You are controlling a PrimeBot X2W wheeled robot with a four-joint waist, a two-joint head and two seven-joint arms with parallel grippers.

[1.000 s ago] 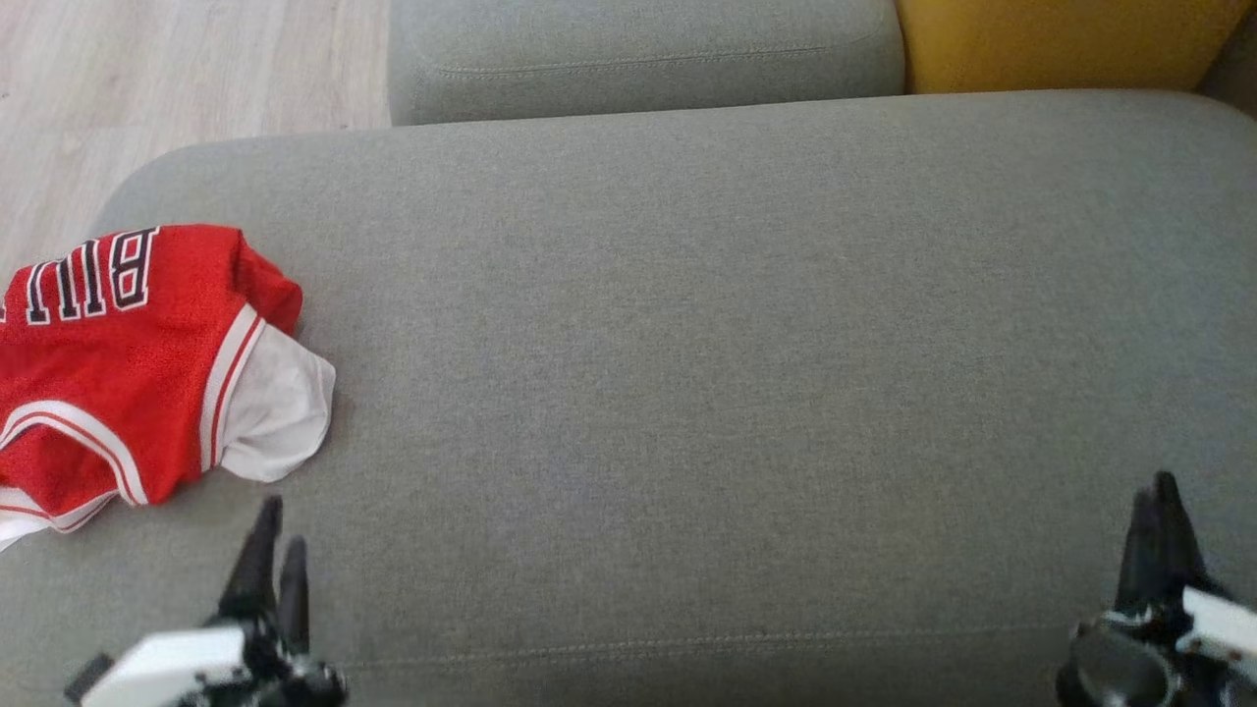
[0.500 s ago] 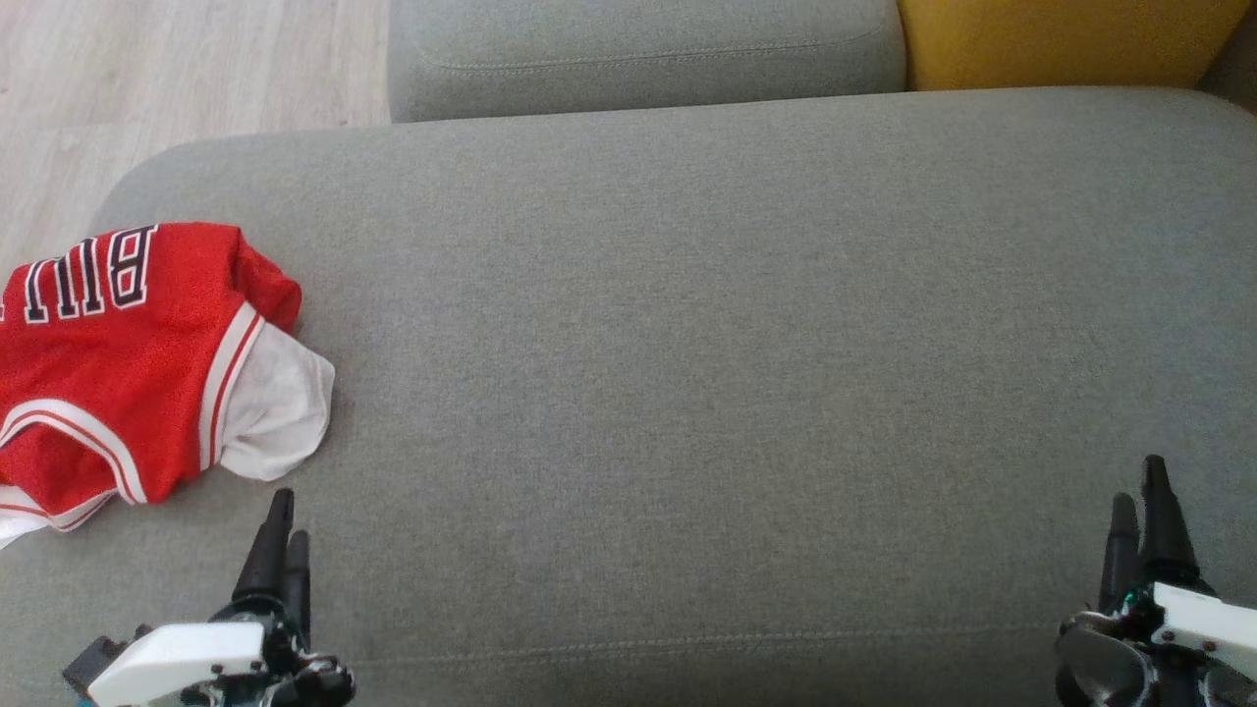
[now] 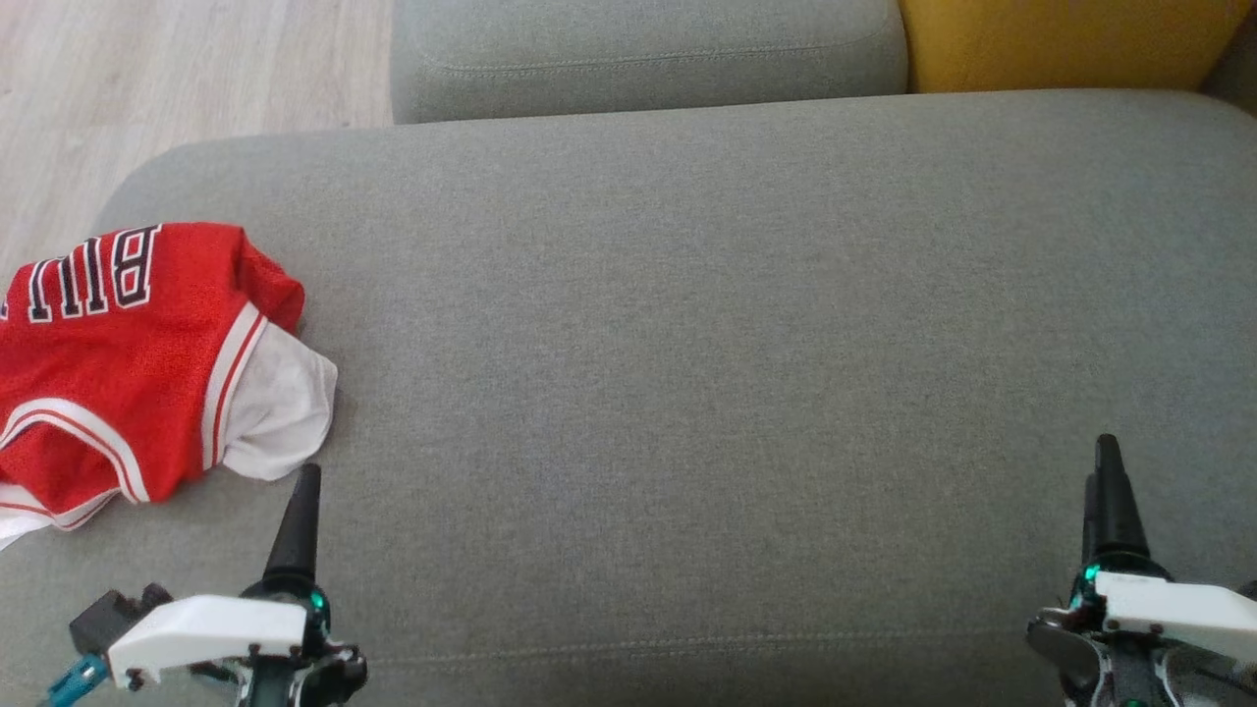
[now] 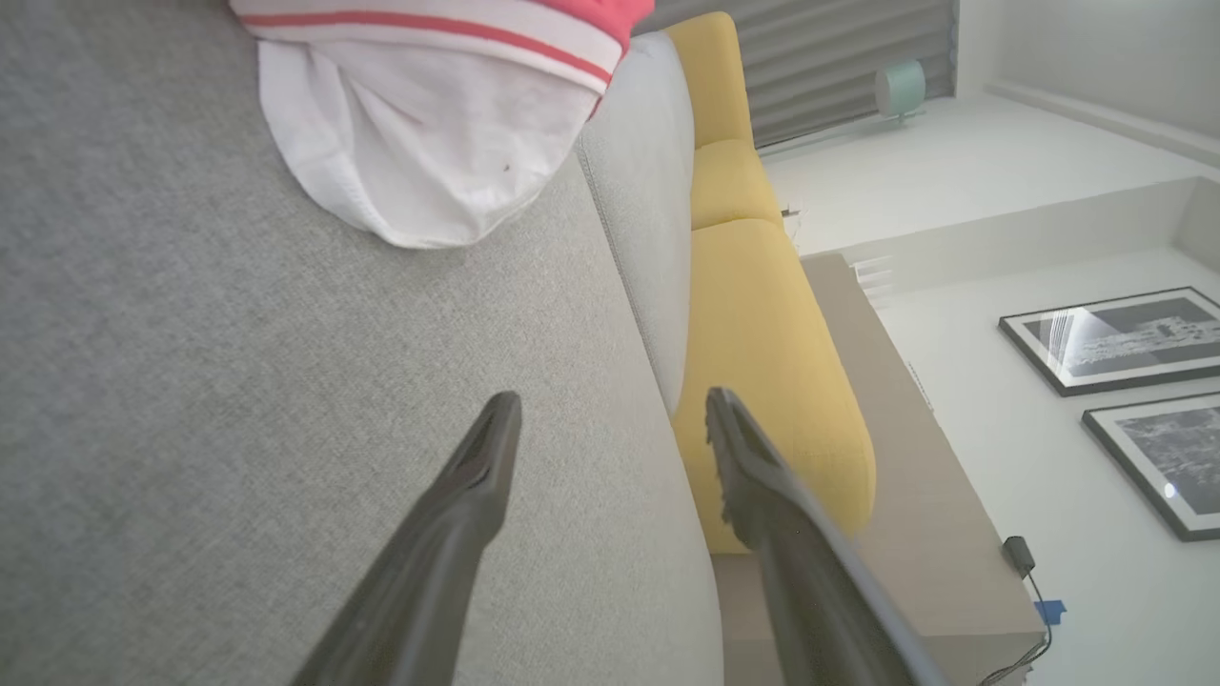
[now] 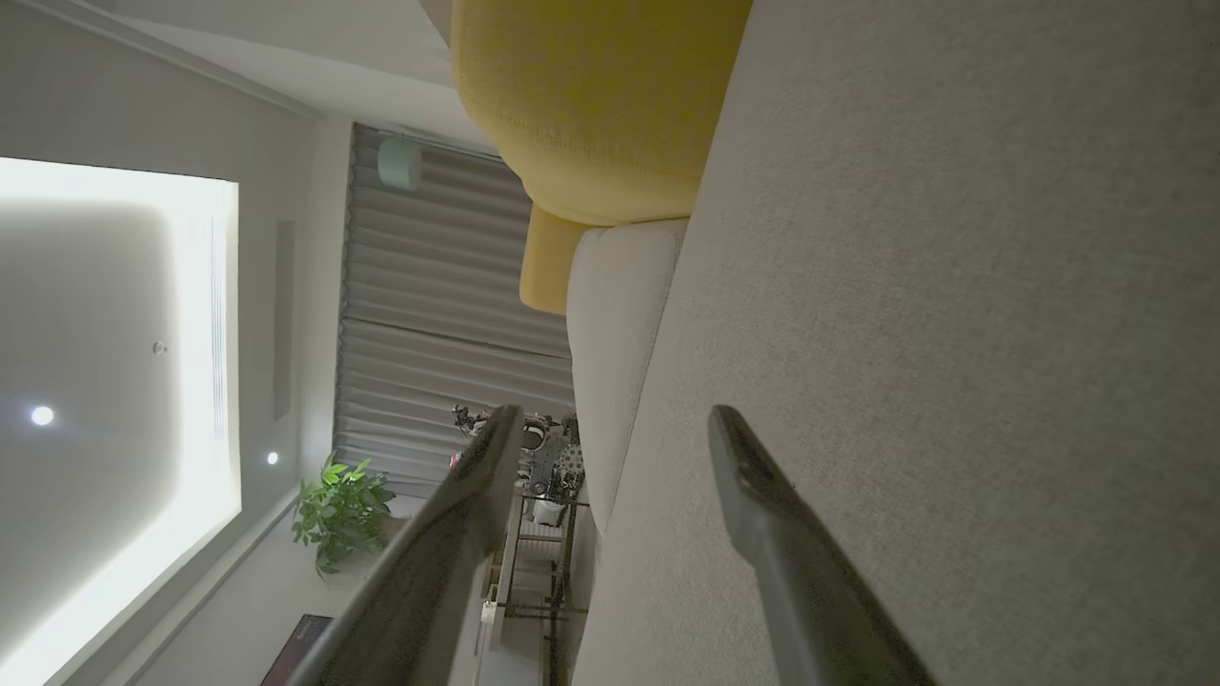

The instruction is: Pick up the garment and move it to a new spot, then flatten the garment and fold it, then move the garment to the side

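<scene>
The left gripper (image 3: pixel 304 486) has sprung open, empty, just beside the garment (image 3: pixel 128 363). The right gripper (image 3: pixel 1102 471) has opened too, well apart from it.

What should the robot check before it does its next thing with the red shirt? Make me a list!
1. Left tool open: ok, its two fingers stand apart.
2. Right tool open: ok, its fingers are spread too.
3. Both tools empty: ok, nothing sits between the fingers.
4. Left tool away from the red jersey: ok, bare grey cushion shows between them.
5. Jersey at the side of the cushion: ok, it lies at the left end.
6. Jersey lying flat and tidy: not ok, it looks rumpled, with white lining poking out.
</scene>
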